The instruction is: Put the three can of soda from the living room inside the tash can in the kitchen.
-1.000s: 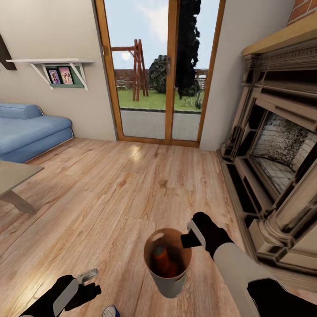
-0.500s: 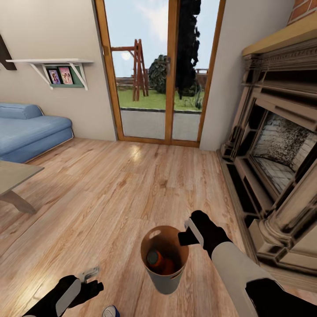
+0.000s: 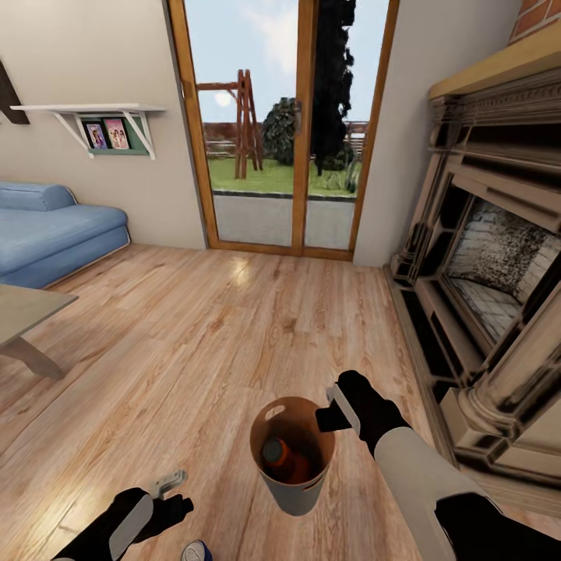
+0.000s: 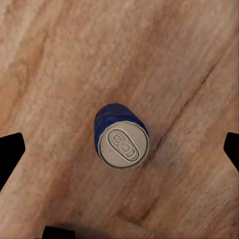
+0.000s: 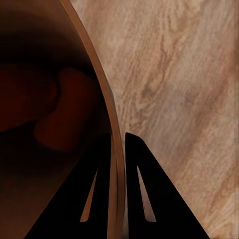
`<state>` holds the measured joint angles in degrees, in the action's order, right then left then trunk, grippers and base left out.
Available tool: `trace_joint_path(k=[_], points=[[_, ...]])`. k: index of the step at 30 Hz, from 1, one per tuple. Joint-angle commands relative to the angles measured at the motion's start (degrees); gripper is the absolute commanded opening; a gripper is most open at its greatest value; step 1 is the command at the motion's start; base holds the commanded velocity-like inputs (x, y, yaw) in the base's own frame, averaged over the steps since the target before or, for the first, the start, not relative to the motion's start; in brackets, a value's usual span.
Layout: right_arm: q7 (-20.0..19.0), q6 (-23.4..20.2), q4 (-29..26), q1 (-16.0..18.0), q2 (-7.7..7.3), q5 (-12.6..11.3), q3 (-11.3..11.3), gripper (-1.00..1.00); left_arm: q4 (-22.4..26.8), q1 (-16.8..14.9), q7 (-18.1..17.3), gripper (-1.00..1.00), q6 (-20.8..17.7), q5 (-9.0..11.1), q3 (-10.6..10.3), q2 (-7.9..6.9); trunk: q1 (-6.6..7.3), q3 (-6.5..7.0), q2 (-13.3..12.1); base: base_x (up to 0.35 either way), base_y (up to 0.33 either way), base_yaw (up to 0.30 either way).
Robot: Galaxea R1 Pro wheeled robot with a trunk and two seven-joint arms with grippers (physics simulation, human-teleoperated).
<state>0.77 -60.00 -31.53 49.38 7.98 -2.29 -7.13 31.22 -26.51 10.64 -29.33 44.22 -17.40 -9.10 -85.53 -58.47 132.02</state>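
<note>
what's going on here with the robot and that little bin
The right gripper is shut on the rim of the trash can, one finger inside the wall and one outside, holding it above the wood floor of the living room. At least one orange soda can lies inside it. The left gripper is open and hangs over the blue soda can, which stands upright on the floor between its fingers, not yet gripped.

Both arms low, one holding, one spread

The right gripper (image 3: 327,409) has its jaws pinched on the bin's (image 3: 294,487) rim; the left gripper (image 3: 173,487) hangs low, jaws spread wide.
</note>
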Motion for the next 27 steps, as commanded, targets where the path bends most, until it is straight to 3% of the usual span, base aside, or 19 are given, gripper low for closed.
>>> trace_joint_path(k=[1,11,19,27], points=[[-0.3,0.0,0.0,0.0,0.02,-1.7,0.1,-1.00,0.0,0.0,0.0,1.00,0.0,0.0,0.0,0.03,0.00,0.01,0.0,0.000,0.000,0.000],[-0.4,0.0,-1.0,0.2,0.06,-1.7,0.1,-1.00,-0.8,0.0,0.0,1.00,1.1,0.0,-0.1,0.40,-2.19,-1.79,4.0,0.000,0.000,0.000],[-0.4,0.0,-2.7,4.3,0.09,-1.8,0.1,-1.00,-0.9,0.0,-0.1,1.00,1.3,0.0,-0.1,0.50,-3.95,-3.23,7.2,0.000,0.000,0.000],[-0.3,0.0,0.7,9.4,0.10,-1.8,0.2,-1.00,-0.9,0.0,-0.1,1.00,1.3,0.0,-0.2,1.23,-3.95,-3.23,7.2,0.000,0.000,0.000]])
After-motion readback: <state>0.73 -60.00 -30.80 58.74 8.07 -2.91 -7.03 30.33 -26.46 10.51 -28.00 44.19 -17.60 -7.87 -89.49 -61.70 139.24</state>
